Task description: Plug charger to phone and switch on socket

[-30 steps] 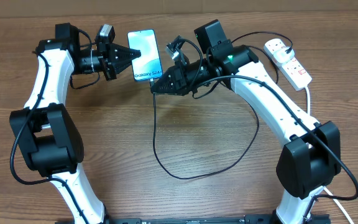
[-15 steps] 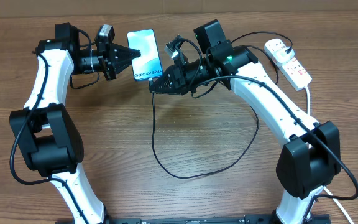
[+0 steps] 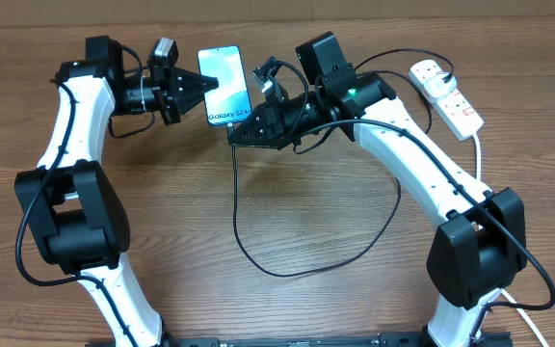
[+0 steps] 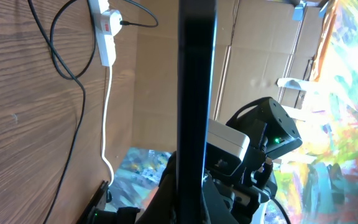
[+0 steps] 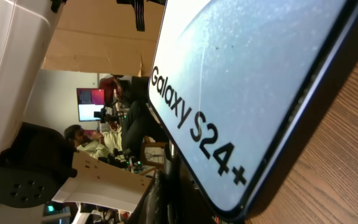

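The phone [image 3: 224,85] is held up above the far middle of the table, its light blue screen up with "Galaxy S24+" at the near end. My left gripper [image 3: 203,85] is shut on the phone's left edge. In the left wrist view the phone [image 4: 197,93] shows edge-on between the jaws [image 4: 194,200]. My right gripper [image 3: 237,135] is shut on the charger's connector end, right at the phone's near end. The black charger cable [image 3: 287,274] loops down and back up to the socket [image 3: 448,93]. In the right wrist view the phone screen [image 5: 241,81] fills much of the right half of the frame above the dark jaws [image 5: 180,194]. The connector tip itself is hidden.
The white socket strip also shows in the left wrist view [image 4: 104,31] with its thick white cord [image 4: 106,130]. That cord leaves the socket in the overhead view [image 3: 477,149] along the right side. Cardboard walls stand behind the table.
My right gripper has moved slightly left along the phone's near end with the cable. The left gripper and phone have not moved.
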{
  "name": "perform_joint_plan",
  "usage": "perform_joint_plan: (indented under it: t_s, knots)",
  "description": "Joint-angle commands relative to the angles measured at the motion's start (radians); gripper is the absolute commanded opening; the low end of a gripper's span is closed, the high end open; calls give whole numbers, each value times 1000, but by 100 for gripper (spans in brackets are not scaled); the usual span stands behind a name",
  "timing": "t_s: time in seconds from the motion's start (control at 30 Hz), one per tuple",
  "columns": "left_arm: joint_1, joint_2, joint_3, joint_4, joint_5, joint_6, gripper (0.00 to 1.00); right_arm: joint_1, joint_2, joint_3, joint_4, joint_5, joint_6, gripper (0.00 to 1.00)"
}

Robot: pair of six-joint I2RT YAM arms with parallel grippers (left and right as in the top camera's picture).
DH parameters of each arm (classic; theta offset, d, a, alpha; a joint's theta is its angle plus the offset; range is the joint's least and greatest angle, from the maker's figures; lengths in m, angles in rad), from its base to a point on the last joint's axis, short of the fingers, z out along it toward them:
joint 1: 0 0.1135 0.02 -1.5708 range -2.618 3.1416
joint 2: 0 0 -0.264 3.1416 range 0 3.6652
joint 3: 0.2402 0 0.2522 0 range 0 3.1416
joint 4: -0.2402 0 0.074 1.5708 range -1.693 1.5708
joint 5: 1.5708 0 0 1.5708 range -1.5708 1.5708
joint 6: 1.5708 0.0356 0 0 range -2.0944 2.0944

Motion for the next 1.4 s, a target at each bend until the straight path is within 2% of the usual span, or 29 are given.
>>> perform_joint_plan:
  t_s: [0.0, 1.37]
  knots:
    - [-1, -34, 23, 0, 55, -7, 4, -6, 0, -8, 7, 4, 1, 4]
    - [-1, -34, 23, 0, 56, -10, 4, -28, 0, -10, -8, 33, 1, 4]
